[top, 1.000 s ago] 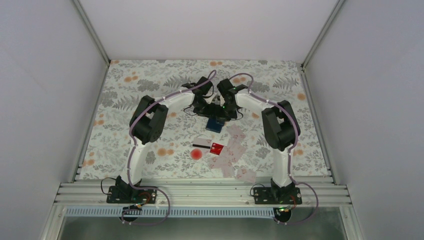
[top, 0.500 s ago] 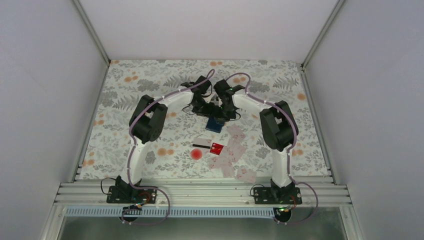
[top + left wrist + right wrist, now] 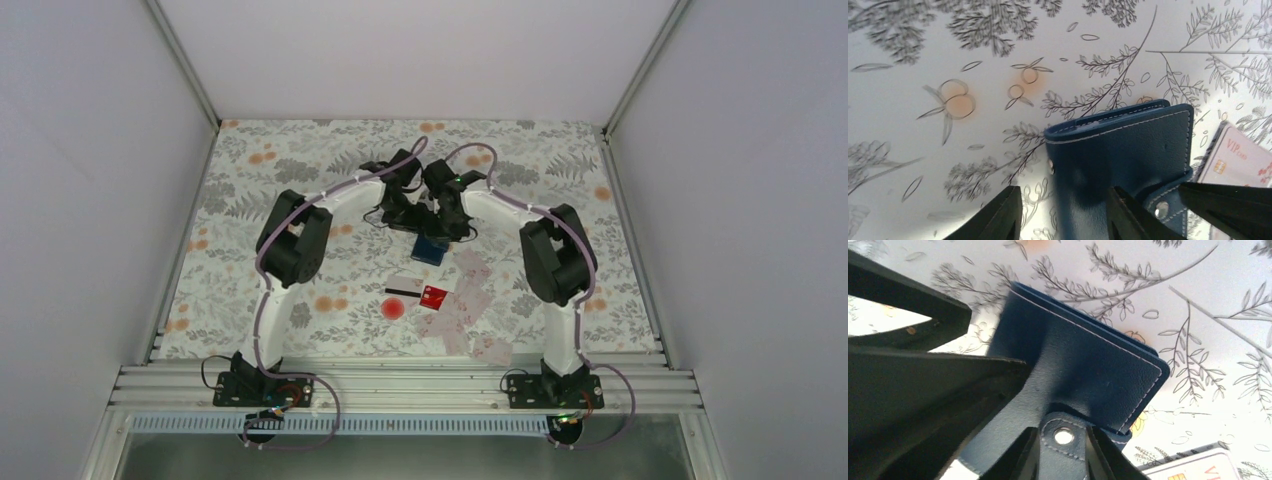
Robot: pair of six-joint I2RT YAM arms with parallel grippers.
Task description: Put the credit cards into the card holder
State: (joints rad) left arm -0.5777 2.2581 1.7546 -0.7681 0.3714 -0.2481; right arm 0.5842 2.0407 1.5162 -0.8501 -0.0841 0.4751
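The card holder [image 3: 432, 248] is a dark blue wallet lying closed on the floral cloth, and both grippers meet over its far end. My left gripper [image 3: 1064, 192] straddles the holder's [image 3: 1128, 150] left edge. Its left finger is off the leather with cloth showing in the gap, and its right finger is over the cover. My right gripper [image 3: 1062, 432] has the holder's snap tab [image 3: 1063, 437] between its fingers, which are open above it. The credit cards lie nearer the arm bases: a white one with a black stripe [image 3: 405, 287], a red one [image 3: 434, 294] and several pale pink ones [image 3: 470, 302].
A pale "VIP" card [image 3: 1240, 165] lies just right of the holder, and its corner [image 3: 1198, 464] shows in the right wrist view. My left gripper's black body [image 3: 923, 385] fills the left of that view. A red printed dot [image 3: 392, 308] marks the cloth. Grey walls enclose the table.
The right arm has swung a little to the left, bringing its wrist closer to the left gripper over the holder. The holder and the cards have stayed in place.
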